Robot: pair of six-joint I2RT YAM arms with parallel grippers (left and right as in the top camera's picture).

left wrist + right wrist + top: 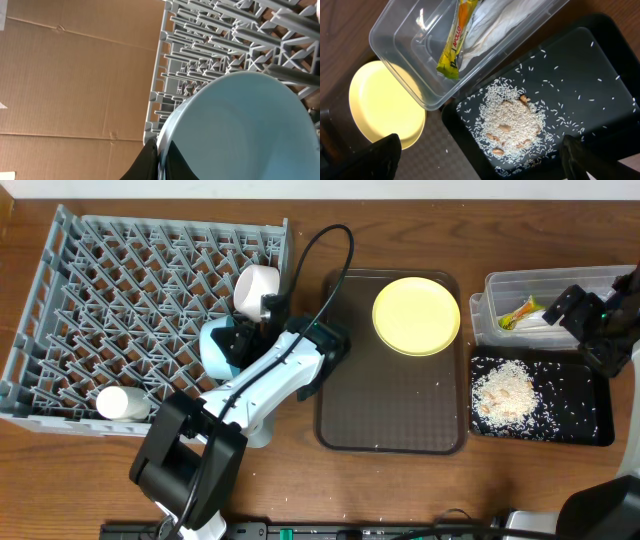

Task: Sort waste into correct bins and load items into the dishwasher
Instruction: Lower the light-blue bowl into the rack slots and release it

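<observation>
**Sam:** Where is the blue bowl (216, 350) now?

**Me:** It is at the right side of the rack (100, 280), left of the middle in the top picture. My left gripper (159, 161) pinches its rim. The bowl is tipped up against the pegs and not let go yet.

**Sam:** What else is in the rack?

**Me:** The white bowl (257, 288) is just above the blue one. The cup (122, 402) lies in the lower left corner.

**Sam:** And the trash?

**Me:** I think that part is done. The wrapper (454, 42) and napkin (490, 25) are in the clear tub (395, 55). The rice (512, 125) is in the black tray (600, 65). My right gripper (482, 157) hangs over them, spread wide, holding nothing.

**Sam:** What is left?

**Me:** The yellow plate (416, 315) sits on the brown tray (390, 415). I can't see the chopsticks.
</observation>
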